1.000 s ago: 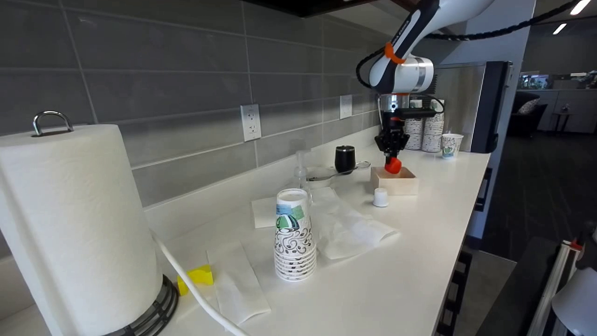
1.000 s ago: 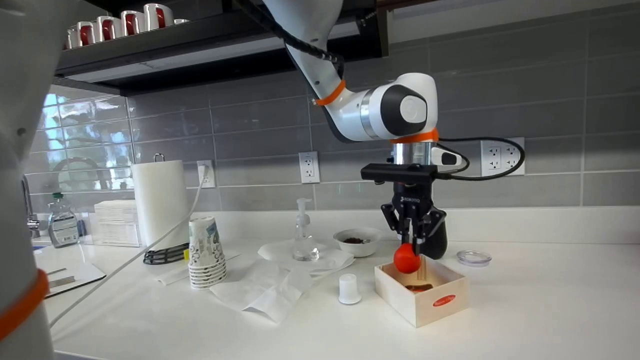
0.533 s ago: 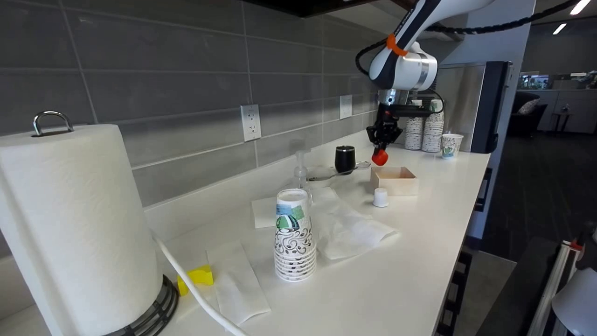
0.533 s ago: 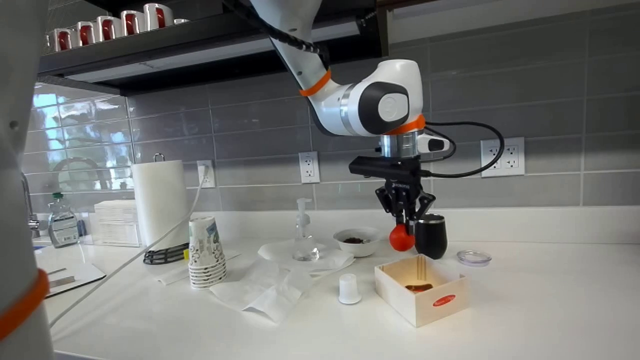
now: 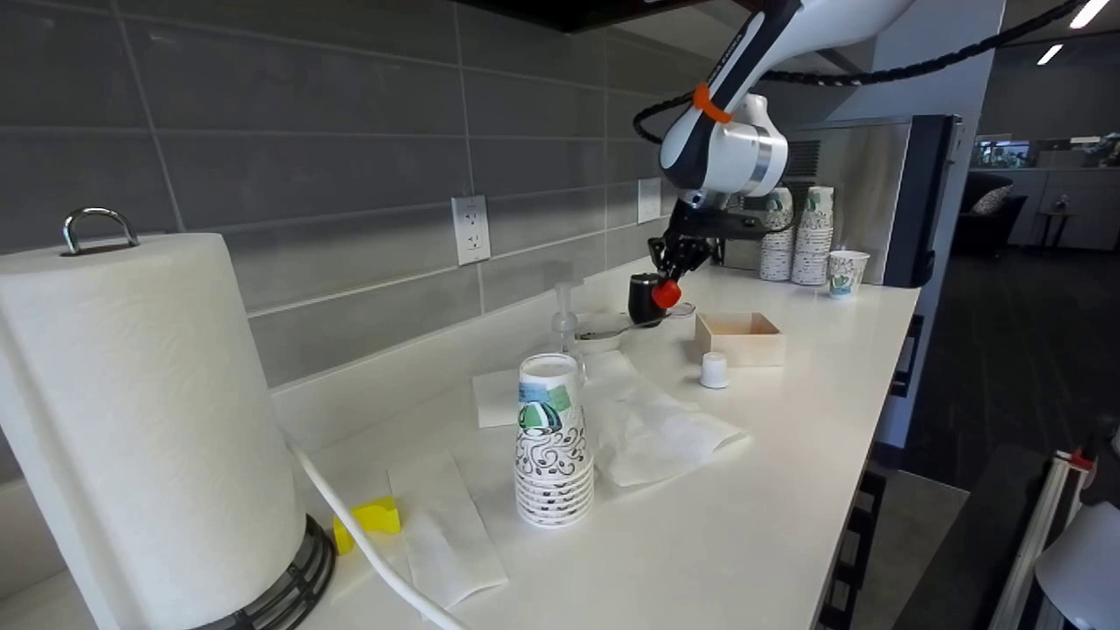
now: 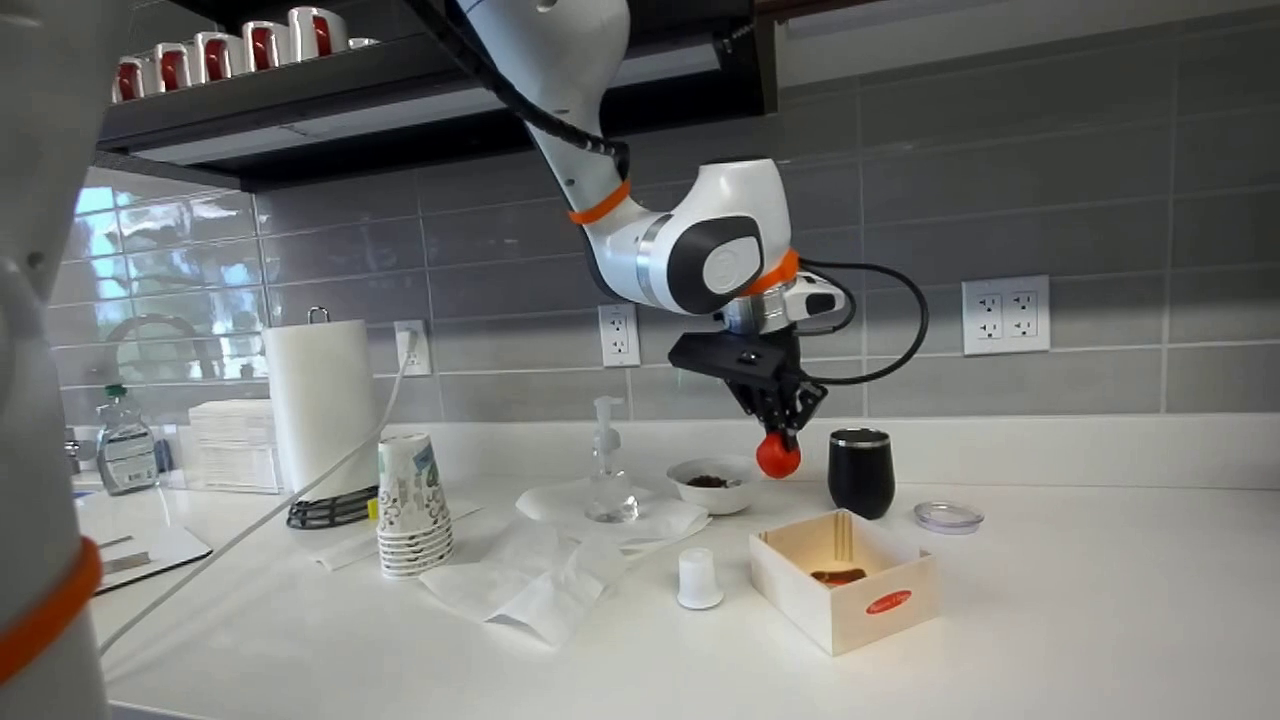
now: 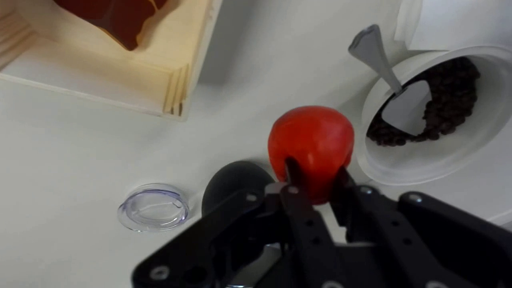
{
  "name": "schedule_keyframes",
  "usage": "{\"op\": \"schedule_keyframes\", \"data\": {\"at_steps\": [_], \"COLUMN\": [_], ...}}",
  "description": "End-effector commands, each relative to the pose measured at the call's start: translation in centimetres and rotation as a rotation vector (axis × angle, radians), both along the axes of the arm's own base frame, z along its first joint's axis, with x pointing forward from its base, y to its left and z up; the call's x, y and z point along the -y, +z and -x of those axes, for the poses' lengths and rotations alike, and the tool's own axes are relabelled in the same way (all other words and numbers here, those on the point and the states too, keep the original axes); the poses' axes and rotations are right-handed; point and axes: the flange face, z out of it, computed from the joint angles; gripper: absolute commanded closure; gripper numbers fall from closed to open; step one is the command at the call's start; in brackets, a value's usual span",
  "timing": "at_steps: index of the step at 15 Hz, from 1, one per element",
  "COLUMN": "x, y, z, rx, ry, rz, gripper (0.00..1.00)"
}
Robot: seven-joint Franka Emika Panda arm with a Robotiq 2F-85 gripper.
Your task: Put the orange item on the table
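The orange item is a round, bright orange-red object; it shows in both exterior views (image 5: 667, 294) (image 6: 778, 458) and in the wrist view (image 7: 312, 136). My gripper (image 6: 780, 436) is shut on it, with a finger on each side, as the wrist view shows (image 7: 318, 168). The gripper is tilted and holds the item in the air above the table, the white countertop (image 6: 480, 670). In an exterior view the item appears between the white bowl (image 6: 715, 500) and the black cup (image 6: 861, 475). The item's upper part is partly hidden by the fingers.
An open wooden box (image 6: 880, 615) holds a dark red thing (image 7: 116, 20). A white bowl with dark beans and a spoon (image 7: 368, 56), a clear lid (image 6: 947, 517), a small white cup (image 6: 697, 578), a soap dispenser (image 6: 608, 480) and stacked paper cups (image 5: 553, 446) stand around.
My gripper has lifted the orange item out from over the wooden box. It has carried it back toward the wall and toward the bowl, tilting on the way. It stays gripped.
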Motion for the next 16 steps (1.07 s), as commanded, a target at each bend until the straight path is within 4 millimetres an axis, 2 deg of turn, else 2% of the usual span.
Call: {"op": "schedule_keyframes", "data": {"at_steps": [1,6,7,8,15,16], "x": [-0.8,-0.9,-0.9,-0.9,-0.8,-1.0], "y": [-2.1,-4.8,-5.1,-5.3,-5.3,-5.1], "z": [-1.5,-2.3,-2.4,-2.5,-1.7,-1.3], "rx": [0.025,0.028,0.027,0.027,0.019,0.018], "ry": [-0.012,-0.023,-0.025,-0.028,-0.032,-0.029], "rz": [0.018,0.049,0.051,0.052,0.068,0.069], "gripper": [0.95,0.95,0.55,0.54,0.02,0.00]}}
